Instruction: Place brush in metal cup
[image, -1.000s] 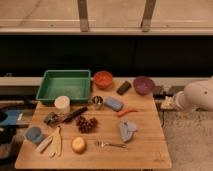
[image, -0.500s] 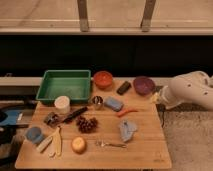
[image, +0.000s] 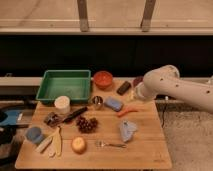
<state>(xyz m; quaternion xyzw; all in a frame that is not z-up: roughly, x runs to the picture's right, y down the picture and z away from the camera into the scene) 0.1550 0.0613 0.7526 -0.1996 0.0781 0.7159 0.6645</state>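
Poised over right rear of surface with tool, state untellable; brush lying flat just beside metal cup, awaiting pickup.

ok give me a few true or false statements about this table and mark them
1. The brush is in the metal cup. False: it lies on the table near the cup.
2. The gripper is above the table, close to the black block. True.
3. The orange bowl sits inside the green tray. False: it stands on the table beside the tray.
4. The white cup stands just in front of the green tray. True.
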